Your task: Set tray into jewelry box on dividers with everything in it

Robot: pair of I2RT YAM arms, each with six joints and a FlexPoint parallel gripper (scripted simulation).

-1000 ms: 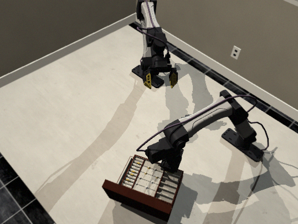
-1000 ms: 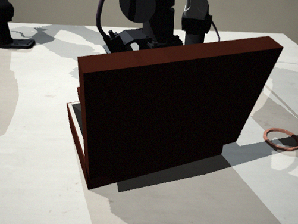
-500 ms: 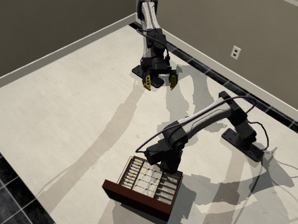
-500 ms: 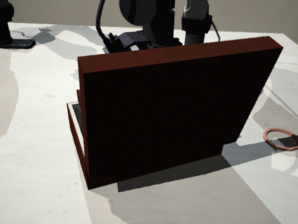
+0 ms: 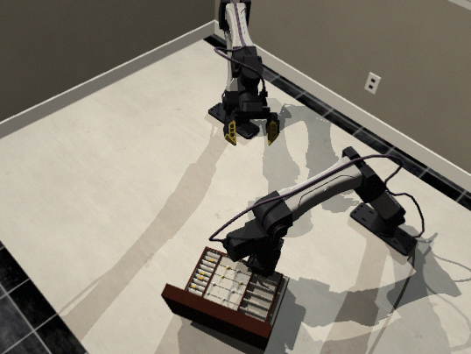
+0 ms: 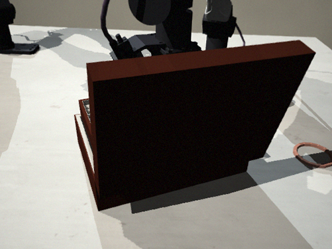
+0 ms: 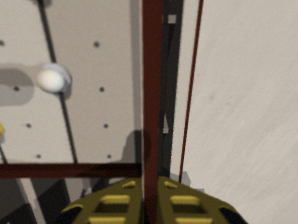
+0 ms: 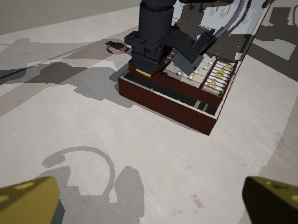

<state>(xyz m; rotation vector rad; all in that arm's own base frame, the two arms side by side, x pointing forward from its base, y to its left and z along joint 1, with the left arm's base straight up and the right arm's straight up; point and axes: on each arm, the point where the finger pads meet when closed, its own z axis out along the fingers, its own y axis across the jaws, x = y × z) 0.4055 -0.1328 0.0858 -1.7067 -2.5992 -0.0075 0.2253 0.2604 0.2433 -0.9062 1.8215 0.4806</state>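
Note:
The tray [image 5: 273, 299] [image 7: 152, 75] [image 8: 192, 90] is over the jewelry box [image 8: 165, 107], its near wall set back from the box's near wall and its edge above the box rim. Gold pieces and small white beads lie in its compartments. Whether it touches the dividers is hidden. My left gripper [image 7: 149, 184] [image 8: 148, 75] is shut on the tray's wall at that near side; in the top view its fingers are hidden. A dark gap shows between tray and box wall in the left wrist view. My right gripper [image 5: 252, 142] [image 8: 150, 185] is open and empty, well away from the box.
The box's raised lid [image 5: 214, 313] [image 6: 187, 117] stands along its far side and hides most of the tray in the exterior view. A copper-coloured ring [image 6: 312, 164] [image 8: 117, 53] lies on the table beside the box. The left arm reaches over the box.

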